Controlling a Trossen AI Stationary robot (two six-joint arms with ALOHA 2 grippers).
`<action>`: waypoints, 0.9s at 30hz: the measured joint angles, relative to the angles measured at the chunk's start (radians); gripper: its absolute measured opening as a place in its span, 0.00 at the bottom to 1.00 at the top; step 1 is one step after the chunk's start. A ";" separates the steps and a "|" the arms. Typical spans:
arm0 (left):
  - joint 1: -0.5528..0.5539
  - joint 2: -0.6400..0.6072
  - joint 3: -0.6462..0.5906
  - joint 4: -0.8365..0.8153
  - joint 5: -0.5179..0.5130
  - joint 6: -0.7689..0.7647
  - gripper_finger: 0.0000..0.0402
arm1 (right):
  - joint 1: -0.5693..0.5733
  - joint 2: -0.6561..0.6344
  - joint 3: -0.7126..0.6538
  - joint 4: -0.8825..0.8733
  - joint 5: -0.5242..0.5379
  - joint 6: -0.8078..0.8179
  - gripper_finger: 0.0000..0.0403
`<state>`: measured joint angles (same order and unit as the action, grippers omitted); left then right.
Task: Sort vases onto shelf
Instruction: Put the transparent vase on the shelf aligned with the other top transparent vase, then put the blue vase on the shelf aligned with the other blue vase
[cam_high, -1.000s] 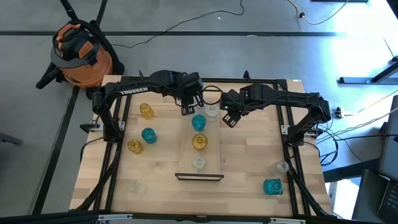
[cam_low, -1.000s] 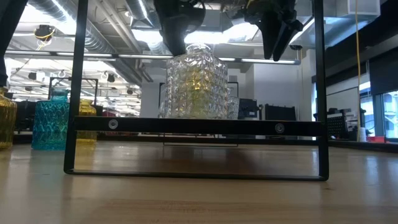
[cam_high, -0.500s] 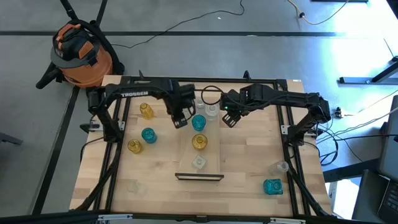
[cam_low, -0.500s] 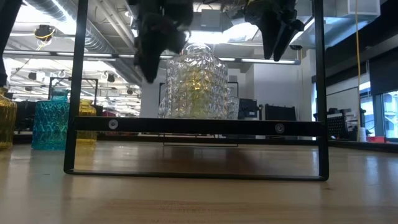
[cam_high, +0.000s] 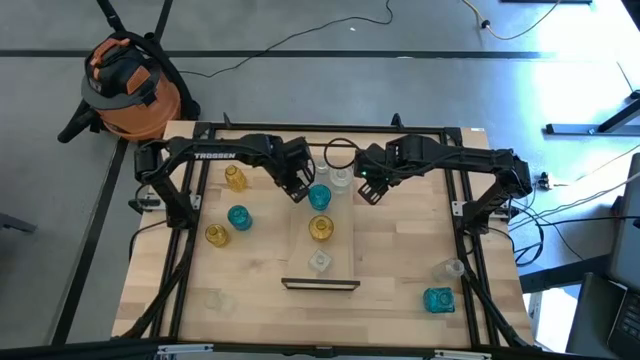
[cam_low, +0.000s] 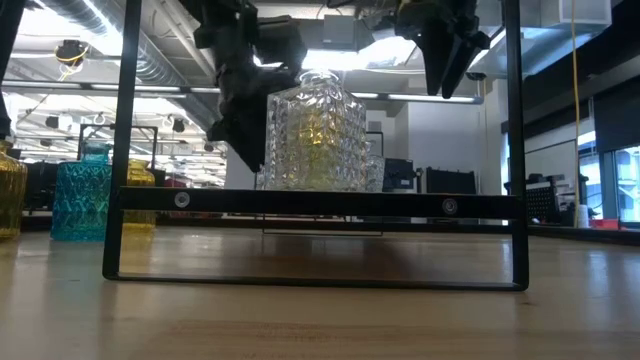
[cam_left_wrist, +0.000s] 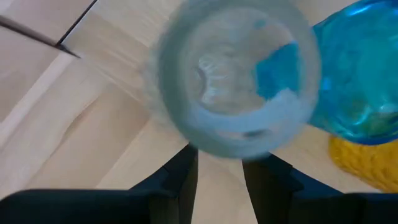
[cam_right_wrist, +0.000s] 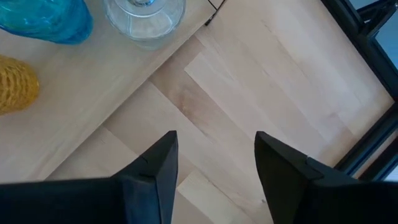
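The shelf (cam_high: 340, 245) lies mid-table and carries a clear vase (cam_high: 341, 178), a teal vase (cam_high: 319, 197), an amber vase (cam_high: 320, 228) and a clear vase (cam_high: 319, 261). My left gripper (cam_high: 297, 188) hangs at the shelf's far left part, just left of the teal vase, part open beside another clear vase (cam_left_wrist: 233, 74). My right gripper (cam_high: 368, 190) hovers open and holds nothing, right of the shelf's far end, above bare tabletop (cam_right_wrist: 216, 140). More vases stand on the table: amber (cam_high: 234, 178), teal (cam_high: 239, 216) and amber (cam_high: 217, 235) at the left, clear (cam_high: 450, 268) and teal (cam_high: 438, 299) at the near right. My left gripper (cam_left_wrist: 221, 155) does not hold the clear vase, whose round edge (cam_left_wrist: 217, 142) shows just past its fingertips. Bare wood shows between the fingers. The fingers point steeply down. The vase stands on the shelf.
A faint clear vase (cam_high: 215, 298) stands near the table's near left corner. Dark frame posts run along both table sides (cam_high: 186, 200). An orange vacuum (cam_high: 130, 85) sits on the floor beyond the far left corner. The shelf's wire end frame (cam_low: 320, 200) stands in the foreground of the low view.
My left gripper has come down empty toward the shelf and gone a little toward the table's near and left edges. It has settled beside the teal vase. Its wrist has rolled on the way.
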<state>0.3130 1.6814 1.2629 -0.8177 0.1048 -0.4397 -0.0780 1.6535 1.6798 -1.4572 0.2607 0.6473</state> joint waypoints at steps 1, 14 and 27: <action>0.000 0.000 0.000 0.012 0.000 0.001 0.29 | 0.000 0.000 0.000 -0.001 0.000 -0.001 0.43; 0.006 -0.029 0.000 -0.022 -0.017 -0.001 0.29 | 0.000 0.000 0.000 -0.021 -0.019 -0.001 0.43; -0.072 -0.350 -0.001 -0.287 0.011 -0.044 0.29 | 0.164 -0.053 -0.034 -0.102 -0.191 0.012 0.43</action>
<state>0.2405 1.3317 1.2621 -1.1047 0.1156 -0.4838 0.0861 1.6006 1.6458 -1.5591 0.0696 0.6595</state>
